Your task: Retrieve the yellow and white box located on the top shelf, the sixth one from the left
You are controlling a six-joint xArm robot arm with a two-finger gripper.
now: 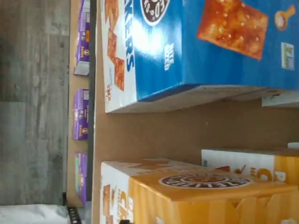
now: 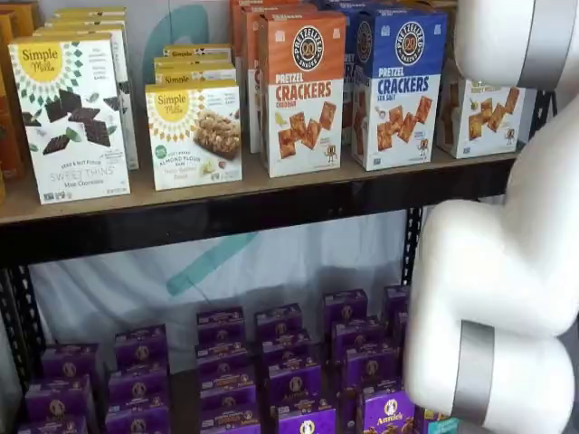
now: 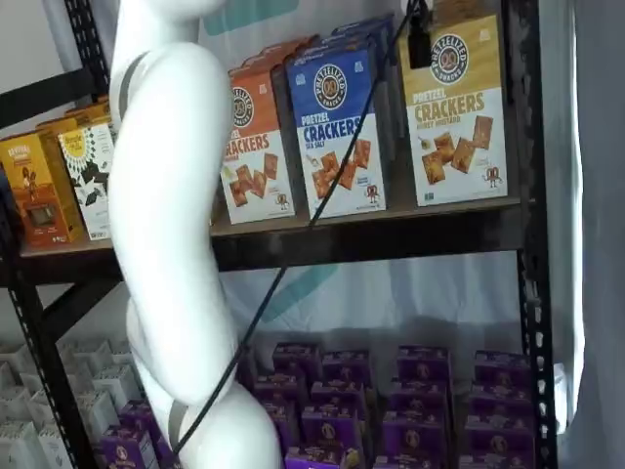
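The yellow and white box (image 3: 456, 109) stands upright at the right end of the top shelf (image 3: 371, 239), next to the black upright. In a shelf view only its white lower part with crackers (image 2: 486, 116) shows behind my arm. The wrist view shows it close, its yellow top with the round dark logo (image 1: 205, 191). My gripper (image 3: 420, 57) shows only as a black piece hanging from the view's top edge with a cable, in front of the box's upper left corner. No gap between fingers can be made out.
A blue-and-white cracker carton (image 3: 337, 127) stands beside the yellow box, with bare board (image 1: 187, 133) between them. An orange carton (image 2: 303, 90) and Simple Mills cartons (image 2: 68, 117) stand further left. Purple boxes (image 2: 271, 362) fill the lower shelf. My white arm (image 2: 507, 271) covers the right side.
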